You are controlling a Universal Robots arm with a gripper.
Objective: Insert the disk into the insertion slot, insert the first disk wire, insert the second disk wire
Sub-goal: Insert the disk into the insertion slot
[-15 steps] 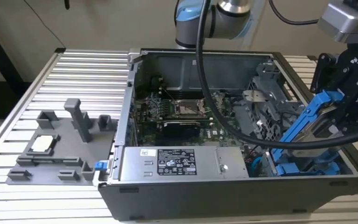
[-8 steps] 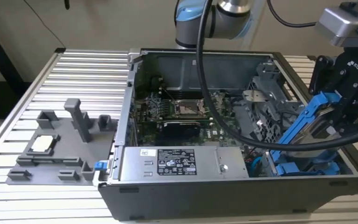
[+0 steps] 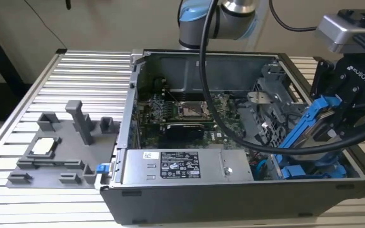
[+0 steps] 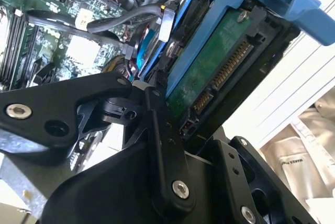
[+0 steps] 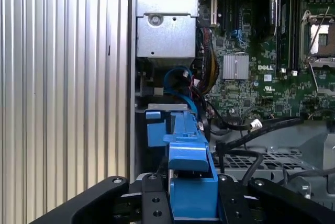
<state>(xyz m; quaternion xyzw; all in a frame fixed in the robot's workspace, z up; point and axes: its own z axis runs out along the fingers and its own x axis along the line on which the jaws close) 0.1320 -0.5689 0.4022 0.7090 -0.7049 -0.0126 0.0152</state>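
Blue-framed disk (image 3: 303, 124) clamped in the end effector (image 3: 332, 119), fingers closed on it. Long axis tilts steeply, lower end aimed at the insertion slot (image 3: 311, 171) just beneath; not seated.

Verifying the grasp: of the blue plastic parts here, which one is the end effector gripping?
The blue carrier around the disk, tilted over the case and clamped in the end effector. The insertion slot, also blue-trimmed, sits lower inside the case.
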